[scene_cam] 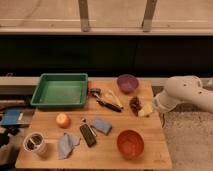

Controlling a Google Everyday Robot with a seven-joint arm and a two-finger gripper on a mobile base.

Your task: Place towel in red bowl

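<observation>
Resting on the bench (154, 150) are two bowls, the red bowl (130, 143) lower right and a purple bowl (127, 83) upper centre, and one towel (67, 145) lower left. The hand (157, 103), at the right edge, is hard to make out; I cannot tell its grip.

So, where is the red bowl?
In the camera view, the round red bowl sits front right on the wooden table, beside the black oblong device; the robot's hand is at the table's right edge.

- one camera, set high before the light wooden table (105, 152), looks down and forward toward the dark back wall (100, 55).
- middle distance; the whole tabletop fits.
- white robot arm (186, 92) enters at right; its gripper is hidden here.
</observation>
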